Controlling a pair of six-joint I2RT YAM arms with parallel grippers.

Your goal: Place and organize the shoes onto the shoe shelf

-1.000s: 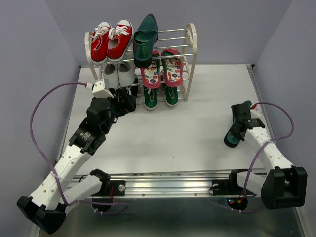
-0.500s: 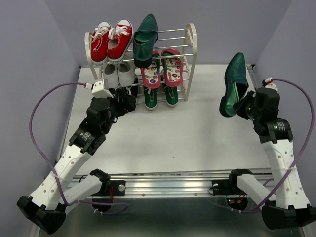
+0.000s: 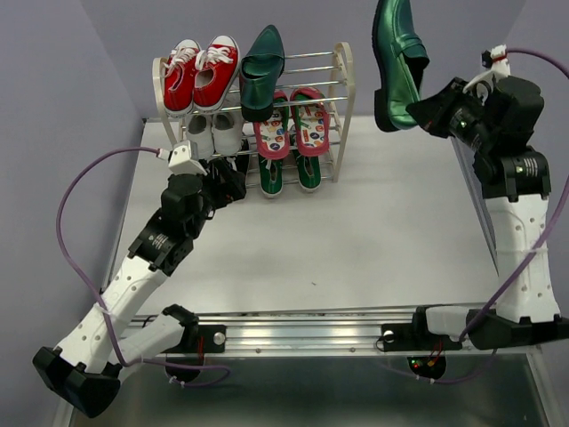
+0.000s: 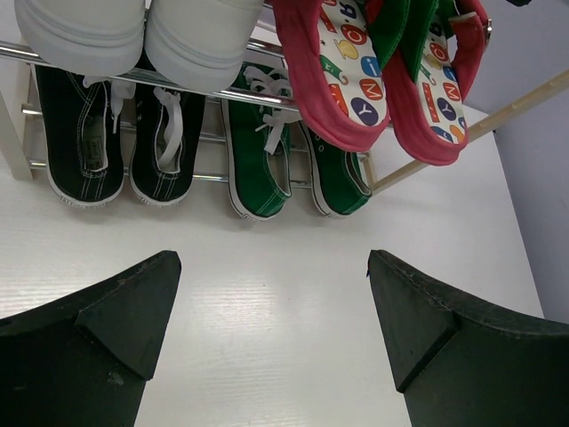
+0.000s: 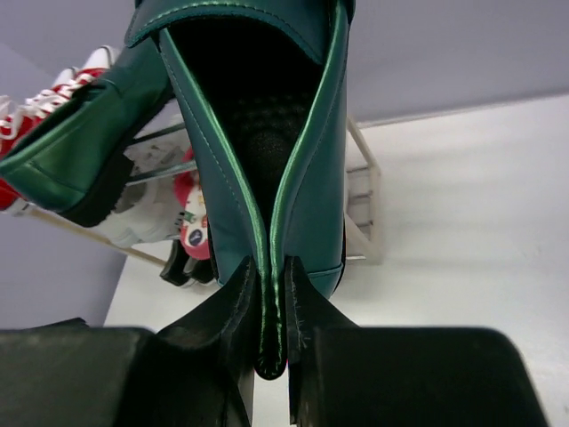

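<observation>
White table (image 3: 356, 240) is showing plenty of free room right of the shelf (image 3: 344, 98). The wrist cam is showing my right gripper (image 5: 274, 329) pinching the heel (image 3: 396, 53) by its back rim. Overhead, that arm is standing tall, holding the shoe in midair beside the shelf top. My left gripper (image 4: 272, 267) is hovering spread apart, low, facing the green sneakers (image 4: 267, 160) on the bottom tier.

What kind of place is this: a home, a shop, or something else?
Probably a lab test cell: plain panels enclose a white table, two robot arms are bolted at its edge, a shoe shelf stands staged.
</observation>
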